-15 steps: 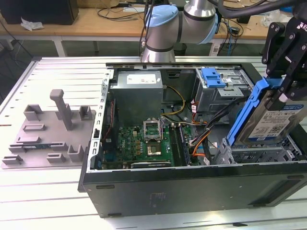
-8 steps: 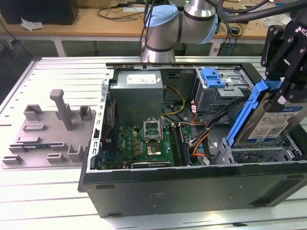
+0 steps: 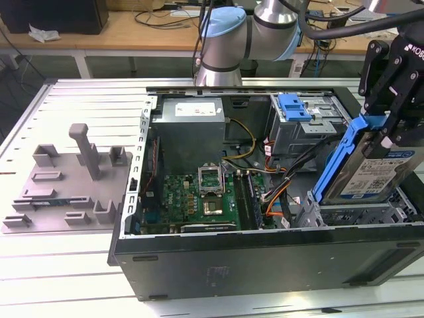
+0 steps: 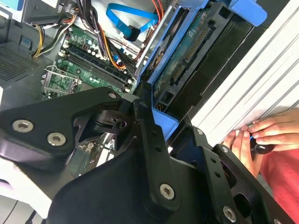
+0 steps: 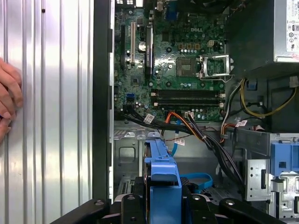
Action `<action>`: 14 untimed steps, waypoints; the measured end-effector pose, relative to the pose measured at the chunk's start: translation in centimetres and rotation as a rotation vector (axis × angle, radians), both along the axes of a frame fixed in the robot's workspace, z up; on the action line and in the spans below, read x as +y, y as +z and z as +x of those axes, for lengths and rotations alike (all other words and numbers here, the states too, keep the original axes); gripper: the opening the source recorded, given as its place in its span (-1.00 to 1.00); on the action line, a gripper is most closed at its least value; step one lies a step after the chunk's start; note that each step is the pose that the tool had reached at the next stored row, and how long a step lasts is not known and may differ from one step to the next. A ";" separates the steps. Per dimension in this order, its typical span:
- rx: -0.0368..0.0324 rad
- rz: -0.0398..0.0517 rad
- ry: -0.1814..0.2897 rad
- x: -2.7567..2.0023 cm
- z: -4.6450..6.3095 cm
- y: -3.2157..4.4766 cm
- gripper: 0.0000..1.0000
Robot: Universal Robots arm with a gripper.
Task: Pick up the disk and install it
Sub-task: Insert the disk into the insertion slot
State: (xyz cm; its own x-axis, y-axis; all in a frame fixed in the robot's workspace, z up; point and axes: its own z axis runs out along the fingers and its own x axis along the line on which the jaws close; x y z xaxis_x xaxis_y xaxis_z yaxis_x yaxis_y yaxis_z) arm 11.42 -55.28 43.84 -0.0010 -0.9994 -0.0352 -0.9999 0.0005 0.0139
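The disk [image 3: 372, 173], a silver drive with a white-and-blue label in a bright blue carrier frame, hangs tilted on edge over the drive cage [image 3: 361, 215] at the exterior view's right end of the open computer case [image 3: 265, 258]. My gripper [image 3: 392, 132] is shut on its upper end. In the second wrist view the disk's green circuit side [image 4: 187, 60] faces the camera, with the blue frame [image 4: 164, 125] between the black fingers [image 4: 149, 135]. The first wrist view shows the frame's blue edge [image 5: 161, 179] above the case floor.
The motherboard [image 3: 199, 195], loose cables [image 3: 278, 182] and power supply [image 3: 192, 122] lie inside the case. Another blue carrier [image 3: 295, 106] sits in the far bay. A grey fixture [image 3: 66, 179] stands at the exterior view's left. A person's hand [image 4: 261, 135] rests on the ribbed table beside the case.
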 end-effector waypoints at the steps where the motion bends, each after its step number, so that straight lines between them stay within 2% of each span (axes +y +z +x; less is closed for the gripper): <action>1: 0.0000 0.0001 0.000 0.00 0.0 -0.06 -0.27; 14: 0.0000 0.0000 0.000 0.00 0.0 -1.20 -0.27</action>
